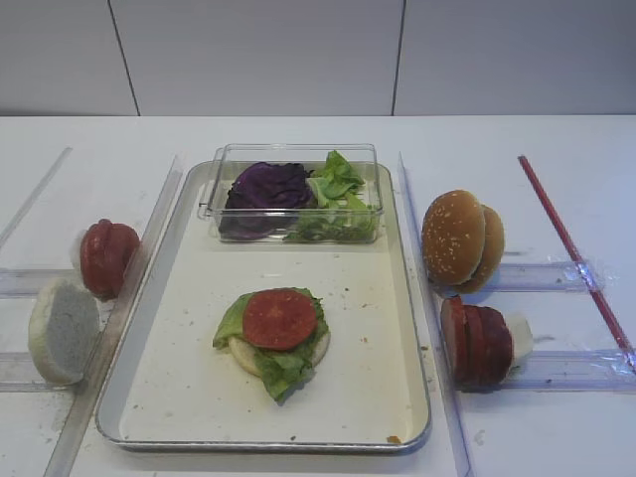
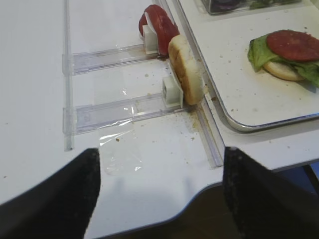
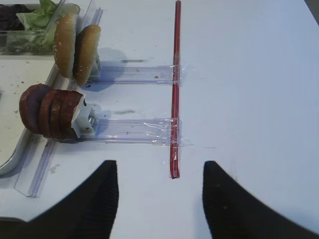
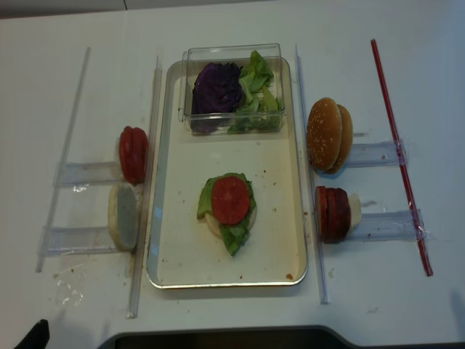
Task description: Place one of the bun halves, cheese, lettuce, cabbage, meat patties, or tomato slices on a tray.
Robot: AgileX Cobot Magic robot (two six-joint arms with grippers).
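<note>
On the tray (image 1: 263, 446) lies a pale bun half with lettuce and one tomato slice (image 1: 279, 318) on top. More tomato slices (image 1: 106, 256) and a pale bun half (image 1: 64, 330) stand in racks left of the tray. Sesame bun halves (image 1: 455, 238) and meat patties (image 1: 477, 343) stand in racks on its right. Cabbage (image 1: 266, 187) and lettuce (image 1: 338, 194) fill a clear box. Cheese is out of view. My left gripper (image 2: 160, 164) is open and empty above the table's front edge, short of the bun half (image 2: 185, 69). My right gripper (image 3: 159, 172) is open and empty, right of the patties (image 3: 50, 112).
The clear box (image 1: 298, 159) sits at the tray's far end. Clear plastic rails (image 4: 142, 189) run along both sides of the tray. A red strip (image 3: 175, 84) is taped across the right racks. The table's front edge (image 2: 199, 194) curves just under my left gripper.
</note>
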